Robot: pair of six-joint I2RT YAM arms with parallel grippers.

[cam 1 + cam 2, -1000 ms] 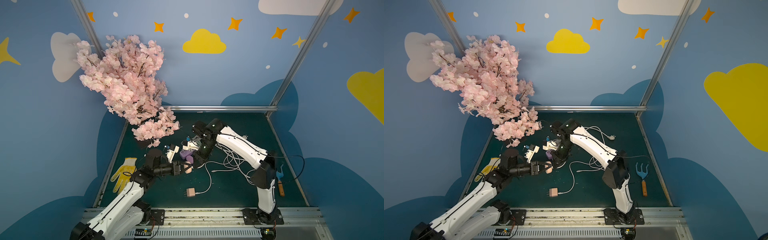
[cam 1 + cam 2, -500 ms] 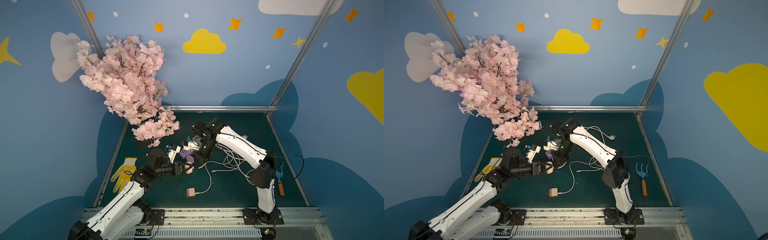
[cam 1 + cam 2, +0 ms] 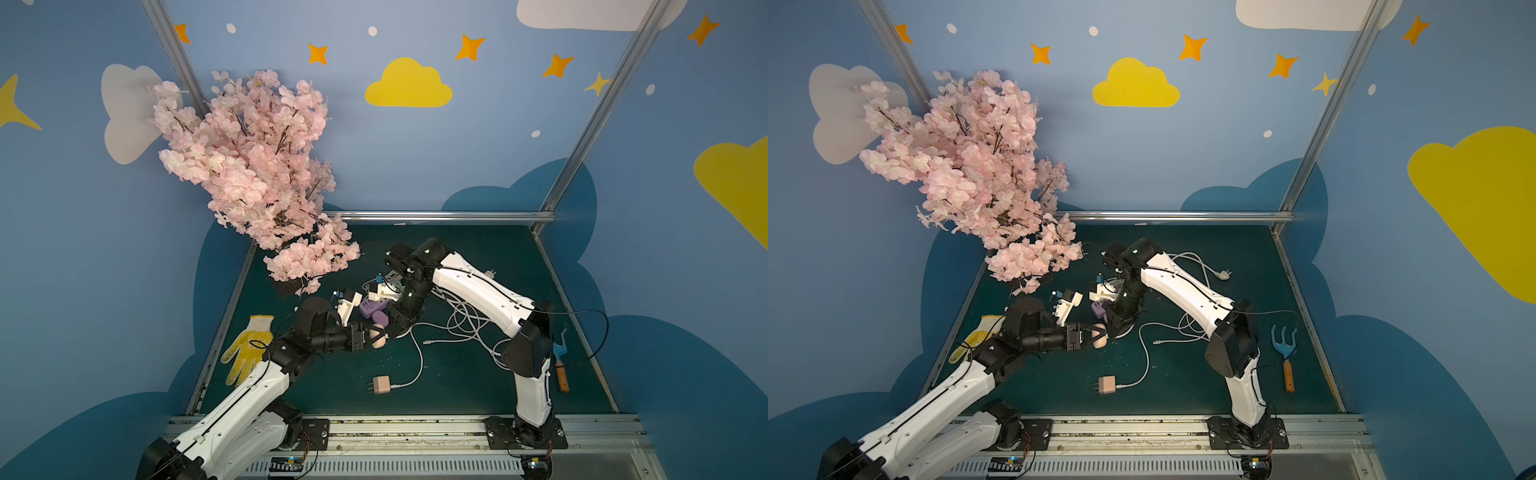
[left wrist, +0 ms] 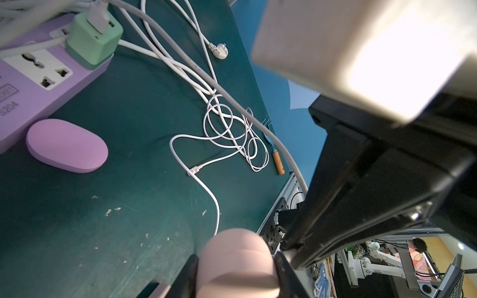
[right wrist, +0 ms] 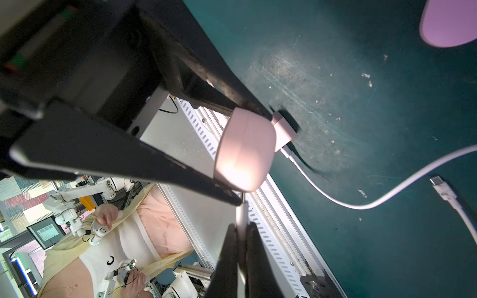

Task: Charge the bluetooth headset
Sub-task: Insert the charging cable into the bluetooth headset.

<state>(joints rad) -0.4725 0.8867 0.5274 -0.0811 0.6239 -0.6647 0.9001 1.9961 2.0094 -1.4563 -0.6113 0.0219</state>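
Green counter [image 3: 469, 386] lies open at its near-right corner; left tool [image 4: 236, 260] clamps pale pink oval case [image 4: 236, 245], right tool [image 5: 241, 232] pinches white cable plug [image 5: 242, 211] at its edge.

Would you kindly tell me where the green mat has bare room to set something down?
Bare: the far strip of mat between the back rail and the right arm; the near patch between the pink charger and that arm's base. Crowded: around the power strip and cable tangle.

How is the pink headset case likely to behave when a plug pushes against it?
The pink headset case looks smooth and rounded, so it may slip or turn in the left gripper. It seems small, probably light.
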